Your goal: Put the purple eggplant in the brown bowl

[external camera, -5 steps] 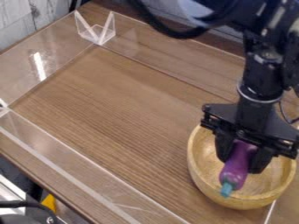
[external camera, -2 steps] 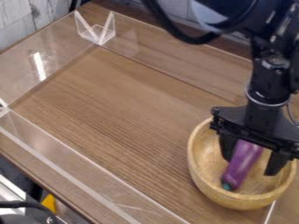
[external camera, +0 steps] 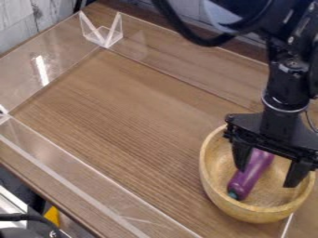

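The 1 gripper [external camera: 267, 164] points straight down over the bowl with its 2 black fingers [external camera: 233, 158] spread wide, released and clasping nothing. Between and just below those fingers lies the 1 purple eggplant [external camera: 250, 173], free of the jaws, resting tilted inside the 1 brown bowl [external camera: 214, 165]; its purple end points up toward the gripper and its teal-green stem tip points down toward the bowl's near wall. Whether a finger brushes the eggplant cannot be told. The bowl sits on the worktop [external camera: 125, 121] at its right edge, close to the near-right corner, and its right rim is just inside the picture's border. Above the gripper, 1 black arm [external camera: 288, 65] rises out of the top-right of the view. The wood-grain worktop is enclosed by clear walls [external camera: 62, 191] running along its left, far and near edges, and 1 small clear V-shaped stand [external camera: 100, 31] stands at the far-left corner
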You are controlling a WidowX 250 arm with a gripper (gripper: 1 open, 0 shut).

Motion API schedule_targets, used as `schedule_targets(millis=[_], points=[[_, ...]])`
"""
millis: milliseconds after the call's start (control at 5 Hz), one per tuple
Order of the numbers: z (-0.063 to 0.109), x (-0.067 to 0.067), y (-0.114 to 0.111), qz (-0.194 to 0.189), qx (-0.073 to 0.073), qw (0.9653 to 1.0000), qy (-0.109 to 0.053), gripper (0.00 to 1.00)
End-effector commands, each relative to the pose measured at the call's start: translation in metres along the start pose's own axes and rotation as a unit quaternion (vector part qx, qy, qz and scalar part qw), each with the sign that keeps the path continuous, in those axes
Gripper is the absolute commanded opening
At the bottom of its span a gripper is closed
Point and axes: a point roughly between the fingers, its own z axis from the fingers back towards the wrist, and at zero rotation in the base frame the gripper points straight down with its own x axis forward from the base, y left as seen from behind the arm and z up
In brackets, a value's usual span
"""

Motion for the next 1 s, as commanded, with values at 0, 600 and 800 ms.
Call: schedule_targets(millis=[0,600,800], points=[[0.0153,0.0109,-0.0046,0.007,-0.018,0.9995,-0.025,1.0],[0.021,0.0142,-0.0019,0.022,-0.025,0.999,-0.028,1.0],[0.0229,0.0154,-0.0005,0.028,-0.026,0.9988,-0.029,1.0]])
